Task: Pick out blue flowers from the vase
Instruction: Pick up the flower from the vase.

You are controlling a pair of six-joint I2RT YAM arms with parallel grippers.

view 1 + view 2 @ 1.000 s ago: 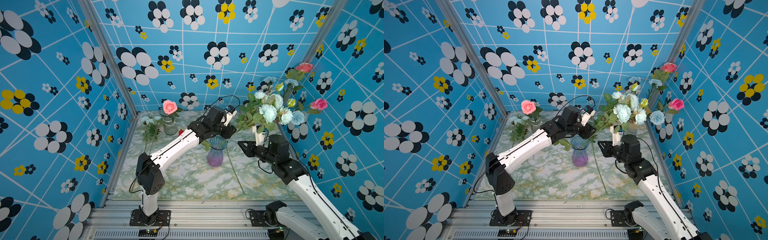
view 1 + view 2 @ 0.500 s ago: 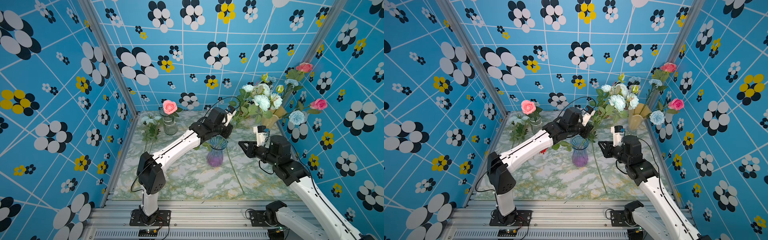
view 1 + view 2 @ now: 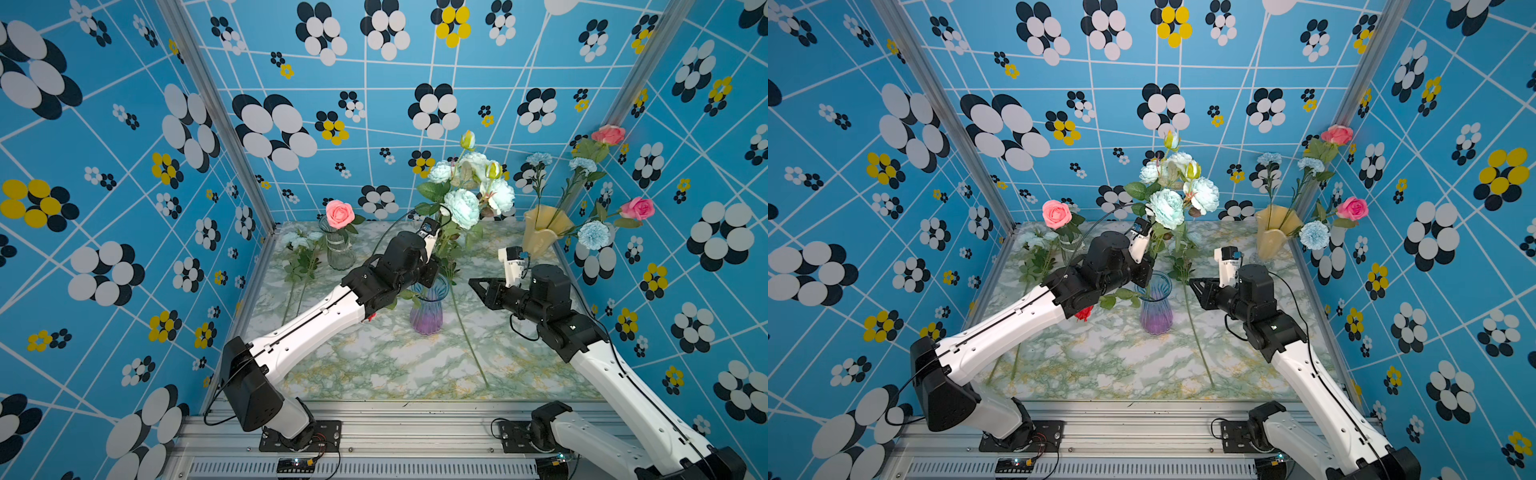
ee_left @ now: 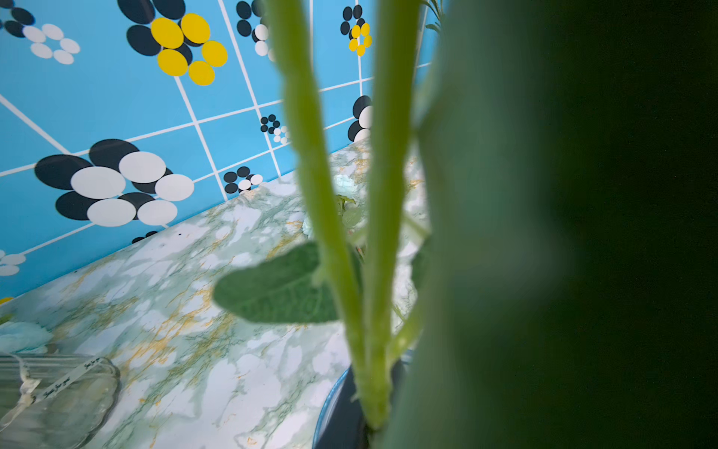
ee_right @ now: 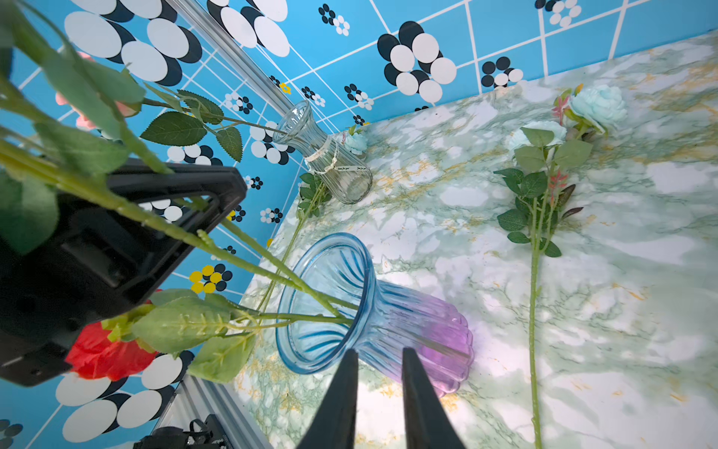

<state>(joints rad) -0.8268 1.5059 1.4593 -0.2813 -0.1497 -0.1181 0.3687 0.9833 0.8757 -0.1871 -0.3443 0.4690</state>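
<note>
Blue flowers (image 3: pixel 461 203) stand as a tall bunch above the vase (image 3: pixel 428 316), their stem ends not yet out of its mouth in the right wrist view. The left gripper (image 3: pixel 1144 270) sits just over the rim with the stems running between its jaws. Leaves and its own wrist hide whether they are pinched, so I cannot tell. The right gripper (image 5: pixel 379 352) points at the vase neck, jaws a little apart and empty. The step in hand looks like drawing this bunch out. The next move likely calls for a firm pinch and a straight lift until the stem ends clear the rim. It should leave behind the red rose (image 5: pixel 105 353) drooping over the side, and the right gripper could steady the neck against tipping. More blue sprays (image 5: pixel 538 186) lie on the table (image 3: pixel 374 365): one just beside the vase, others by the clear vase (image 3: pixel 340 253) holding a pink rose (image 3: pixel 340 212). The table is green-white marble print with gold veins. The walls (image 3: pixel 124 166) are blue, printed with black, white and yellow blossoms, and a yellow vase (image 3: pixel 538 232) holds further stems in the far corner.
</note>
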